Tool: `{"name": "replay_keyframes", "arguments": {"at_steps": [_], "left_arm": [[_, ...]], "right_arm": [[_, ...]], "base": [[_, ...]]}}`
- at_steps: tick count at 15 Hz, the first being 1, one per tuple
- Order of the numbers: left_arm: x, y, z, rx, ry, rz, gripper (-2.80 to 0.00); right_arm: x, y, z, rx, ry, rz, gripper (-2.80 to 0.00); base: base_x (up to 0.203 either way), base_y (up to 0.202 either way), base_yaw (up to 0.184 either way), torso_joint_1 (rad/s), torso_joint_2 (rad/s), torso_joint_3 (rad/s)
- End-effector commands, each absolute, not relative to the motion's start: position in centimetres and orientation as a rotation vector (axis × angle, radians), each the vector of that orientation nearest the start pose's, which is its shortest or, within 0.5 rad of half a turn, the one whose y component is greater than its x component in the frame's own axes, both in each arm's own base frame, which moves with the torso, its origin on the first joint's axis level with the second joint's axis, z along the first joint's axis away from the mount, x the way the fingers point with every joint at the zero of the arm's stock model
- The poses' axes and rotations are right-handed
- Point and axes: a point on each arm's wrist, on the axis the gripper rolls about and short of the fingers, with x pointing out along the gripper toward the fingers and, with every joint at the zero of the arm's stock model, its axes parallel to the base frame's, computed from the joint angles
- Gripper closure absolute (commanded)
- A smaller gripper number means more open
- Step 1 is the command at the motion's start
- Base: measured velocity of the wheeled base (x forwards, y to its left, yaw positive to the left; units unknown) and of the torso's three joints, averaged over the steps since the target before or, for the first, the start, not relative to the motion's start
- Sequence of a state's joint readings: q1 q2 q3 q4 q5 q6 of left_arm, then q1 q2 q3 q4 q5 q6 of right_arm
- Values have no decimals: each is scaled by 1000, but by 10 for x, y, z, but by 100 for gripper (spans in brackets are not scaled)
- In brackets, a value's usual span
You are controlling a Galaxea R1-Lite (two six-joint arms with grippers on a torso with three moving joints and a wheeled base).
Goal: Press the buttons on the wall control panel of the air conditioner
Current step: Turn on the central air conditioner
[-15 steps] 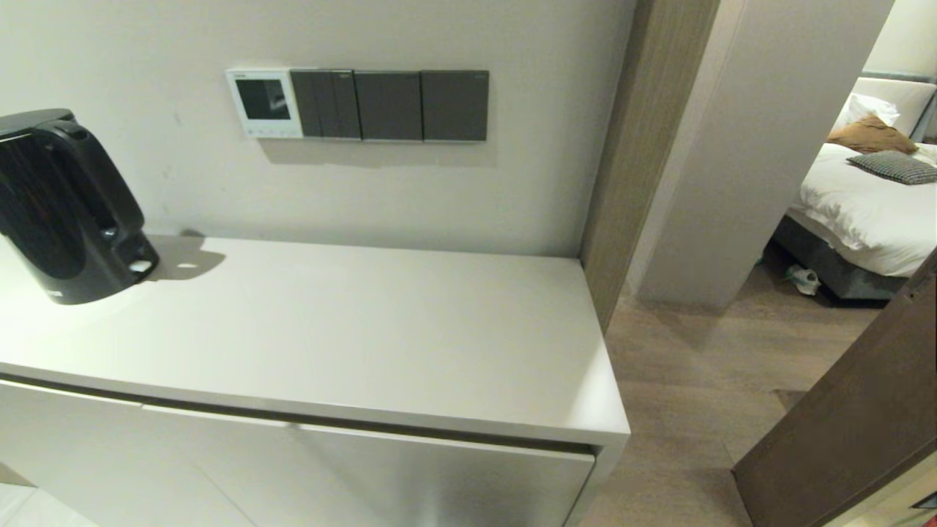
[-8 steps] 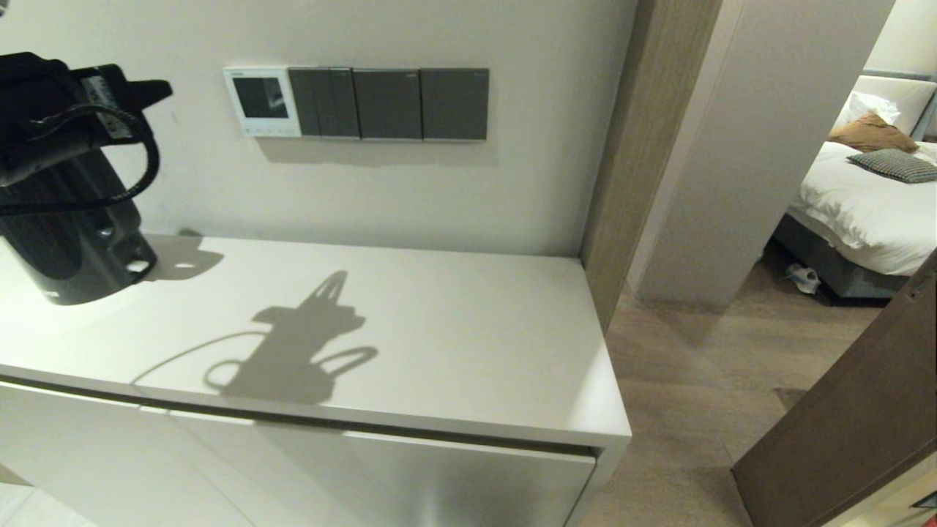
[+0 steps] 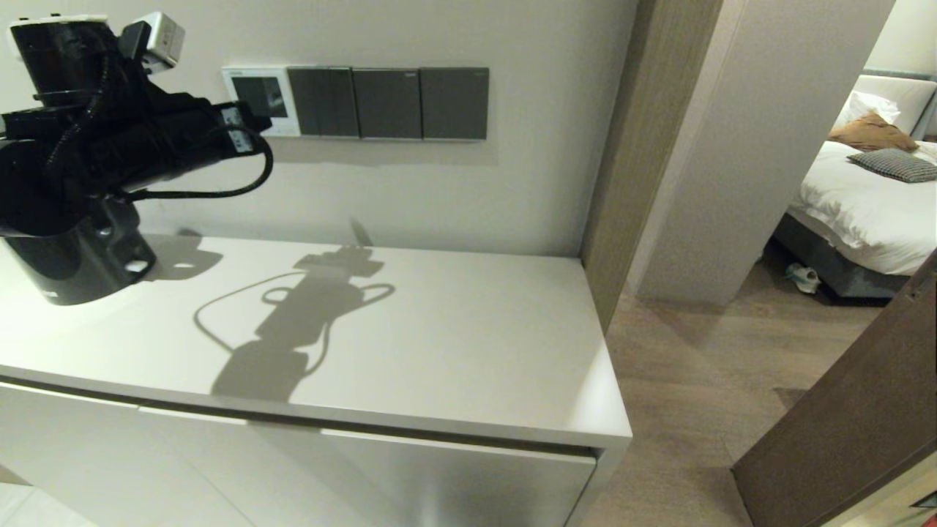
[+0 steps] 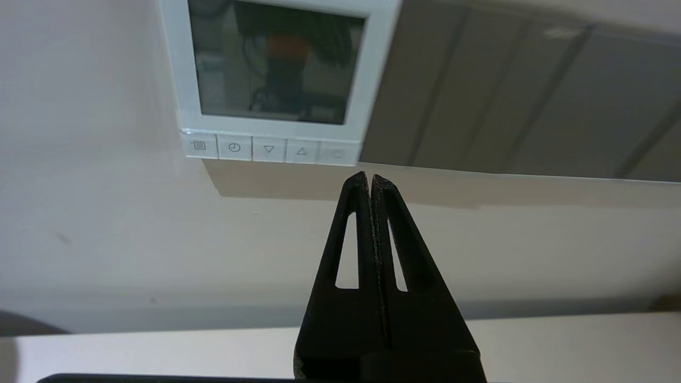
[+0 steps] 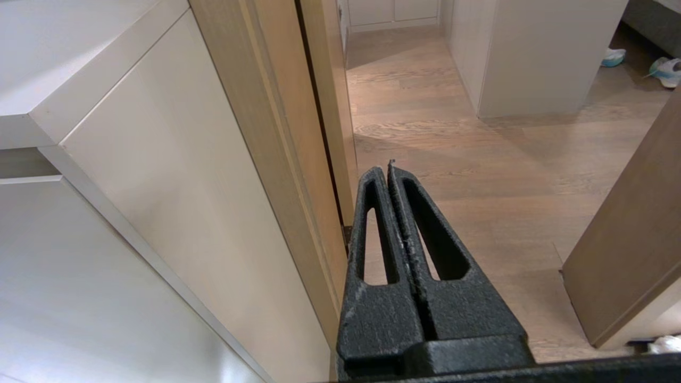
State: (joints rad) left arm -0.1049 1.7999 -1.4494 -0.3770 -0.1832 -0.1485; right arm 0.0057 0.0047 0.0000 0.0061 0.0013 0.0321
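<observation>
The wall control panel (image 3: 284, 123) is a small white square with a dark screen, on the wall left of the grey plates. Its row of pale buttons (image 4: 268, 149) runs under the screen (image 4: 274, 64) in the left wrist view. My left gripper (image 4: 371, 178) is shut and empty. Its tips sit just below the right end of the button row, close to the wall. In the head view the left gripper (image 3: 262, 117) covers the panel's lower left part. My right gripper (image 5: 385, 170) is shut and empty, parked low beside the cabinet, over the wooden floor.
Three dark grey switch plates (image 3: 388, 104) adjoin the panel on its right. A black kettle (image 3: 80, 263) stands on the white cabinet top (image 3: 439, 351) under my left arm. A wooden door frame (image 3: 629, 146) and an open door (image 3: 842, 439) are to the right.
My left arm has come into view from the left, sunk a little and moved right towards the panel. Two seconds ago it was out of the head view. Its shadow moved back across the cabinet top.
</observation>
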Motion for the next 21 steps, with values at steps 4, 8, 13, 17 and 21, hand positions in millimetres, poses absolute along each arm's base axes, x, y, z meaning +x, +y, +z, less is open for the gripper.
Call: {"name": "replay_keyframes", "arguments": {"at_steps": [4, 8, 13, 17, 21], "left_arm": [[387, -45, 284, -147, 35, -282, 0], [387, -51, 291, -149, 16, -292, 0], [398, -54, 286, -149, 19, -277, 0], [404, -52, 285, -151, 10, -262, 0], [406, -51, 285, -150, 6, -234, 0]], "right_arm": [[-22, 0, 75, 32, 14, 7, 0], [-22, 0, 75, 32, 14, 7, 0], [-22, 0, 75, 32, 14, 7, 0], [-22, 0, 75, 32, 12, 7, 0], [-22, 0, 75, 32, 14, 7, 0]], "base": [[0, 0, 0, 0, 0, 0], [0, 0, 0, 0, 0, 0], [0, 0, 0, 0, 0, 0], [0, 0, 0, 0, 0, 0], [0, 0, 0, 0, 0, 0]]}}
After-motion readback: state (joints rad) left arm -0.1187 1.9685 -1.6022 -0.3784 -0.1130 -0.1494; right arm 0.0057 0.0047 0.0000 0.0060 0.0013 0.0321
